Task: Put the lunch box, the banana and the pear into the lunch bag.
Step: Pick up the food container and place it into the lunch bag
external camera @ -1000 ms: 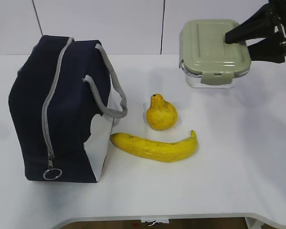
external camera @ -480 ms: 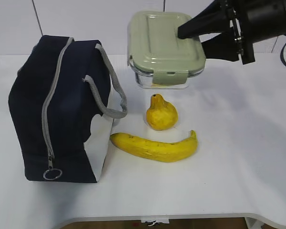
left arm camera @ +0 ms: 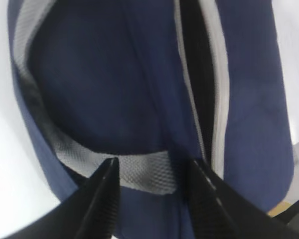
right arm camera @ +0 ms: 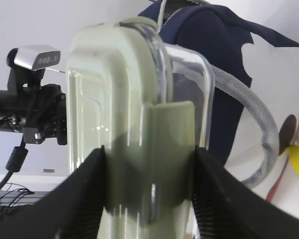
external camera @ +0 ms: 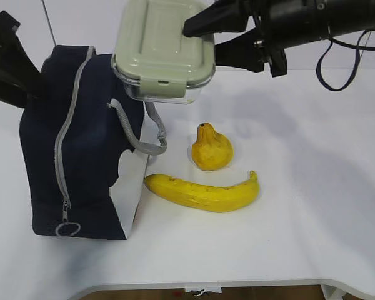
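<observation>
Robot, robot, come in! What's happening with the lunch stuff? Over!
Right gripper shut on lunch box, held above lunch bag. Left gripper open at a grey handle. Banana and pear on table. Zipper looks open.

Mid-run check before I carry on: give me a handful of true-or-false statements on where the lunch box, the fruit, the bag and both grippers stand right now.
1. The right gripper is shut on the lunch box and holds it in the air. True.
2. The lunch box is already inside the lunch bag. False: it hangs by the bag's upper right corner, outside it.
3. The pear and the banana lie on the table. True.
4. The banana lies behind the pear, nearer the wall. False: it lies in front of the pear, nearer the table's front edge.
5. The left gripper holds the pear. False: it is open, with the bag's grey handle between its fingers.
</observation>
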Controlling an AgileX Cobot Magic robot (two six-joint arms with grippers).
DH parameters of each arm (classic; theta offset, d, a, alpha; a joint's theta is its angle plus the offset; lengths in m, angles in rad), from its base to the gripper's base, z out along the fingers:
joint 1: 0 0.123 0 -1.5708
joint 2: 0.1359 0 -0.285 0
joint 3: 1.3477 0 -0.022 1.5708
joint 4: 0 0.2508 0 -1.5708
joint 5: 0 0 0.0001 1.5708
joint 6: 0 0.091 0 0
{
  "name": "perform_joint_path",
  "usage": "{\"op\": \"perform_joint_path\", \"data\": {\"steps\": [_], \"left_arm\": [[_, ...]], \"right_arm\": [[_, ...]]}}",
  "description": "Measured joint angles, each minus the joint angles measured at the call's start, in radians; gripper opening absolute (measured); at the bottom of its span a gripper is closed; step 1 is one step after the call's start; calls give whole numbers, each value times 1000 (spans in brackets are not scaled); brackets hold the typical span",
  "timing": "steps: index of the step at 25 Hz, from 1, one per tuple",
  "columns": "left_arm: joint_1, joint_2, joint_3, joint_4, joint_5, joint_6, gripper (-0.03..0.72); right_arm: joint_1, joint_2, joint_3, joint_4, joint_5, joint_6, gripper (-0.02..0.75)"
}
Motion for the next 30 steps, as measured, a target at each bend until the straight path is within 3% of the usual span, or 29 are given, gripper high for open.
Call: {"op": "perform_joint_path", "data": {"steps": [3, 6, 8, 23, 30], "left_arm": [[0, 17, -6, -5, 2, 8, 262], [0, 17, -9, -5, 24, 46, 83], [0, 17, -9, -5, 24, 66, 27], [0, 17, -9, -3, 26, 79, 18], [0, -27, -9, 2, 26, 82, 17]], "right_arm": [[41, 0, 0, 29, -51, -2, 373], [87, 0, 0, 63, -92, -16, 373], [115, 0, 0, 79, -112, -25, 373], [211, 140, 0, 241, -149, -94, 370], [203, 169, 0, 120, -229, -112, 370]]}}
